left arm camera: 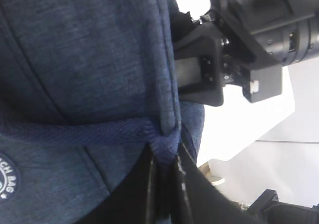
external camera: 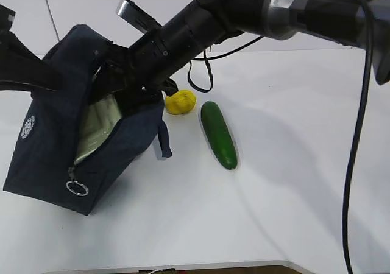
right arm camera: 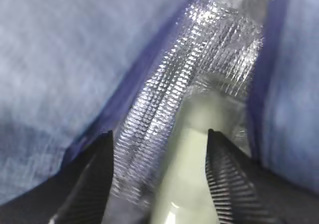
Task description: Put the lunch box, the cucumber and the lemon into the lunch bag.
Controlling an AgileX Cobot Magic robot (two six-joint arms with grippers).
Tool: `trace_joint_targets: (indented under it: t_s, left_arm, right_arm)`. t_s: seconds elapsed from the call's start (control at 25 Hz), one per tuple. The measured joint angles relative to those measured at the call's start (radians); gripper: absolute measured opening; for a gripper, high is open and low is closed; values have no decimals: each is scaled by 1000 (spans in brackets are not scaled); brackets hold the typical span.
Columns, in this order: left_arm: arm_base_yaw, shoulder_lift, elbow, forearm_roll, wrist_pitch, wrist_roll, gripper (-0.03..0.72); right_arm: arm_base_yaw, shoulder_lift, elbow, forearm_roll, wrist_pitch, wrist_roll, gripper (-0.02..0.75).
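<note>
The right gripper point(right arm camera: 158, 184) is buried in the lunch bag point(external camera: 55, 146), fingers spread around the pale-lidded lunch box point(right arm camera: 187, 174). The left gripper point(left arm camera: 164, 184), half cut off, pinches the bag's handle point(left arm camera: 99, 132).

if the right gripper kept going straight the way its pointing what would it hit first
Probably the lunch box: its pale green lid lies between the right gripper fingers inside the lunch bag, with foil lining beyond. Depth is unclear.
</note>
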Motion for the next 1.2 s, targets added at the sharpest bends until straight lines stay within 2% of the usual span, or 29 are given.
trace_joint_targets:
  t_s: [0.16, 0.36, 0.56, 0.68, 0.88, 1.04, 1.2]
  left_arm:
    - [0, 0, 0, -4, 13, 0, 0]
    - [0, 2, 0, -11, 23, 0, 0]
    - [0, 2, 0, -1, -13, 0, 0]
    - [0, 2, 0, 28, -32, 0, 0]
    - [0, 2, 0, 85, -52, -18, 0]
    - [0, 2, 0, 151, -52, -30, 0]
    - [0, 2, -1, 174, -42, -38, 0]
  right_arm:
    - [2, 0, -4, 19, -41, -19, 459]
    - [2, 0, -4, 24, -94, -43, 466]
    - [-11, 0, -71, -31, 0, -55, 467]
    - [-13, 0, -169, -127, 100, -36, 467]
    - [-16, -3, -320, -386, 146, 51, 467]
    - [-18, -28, -341, -580, 159, 113, 465]
    - [-18, -52, -324, -789, 164, 178, 465]
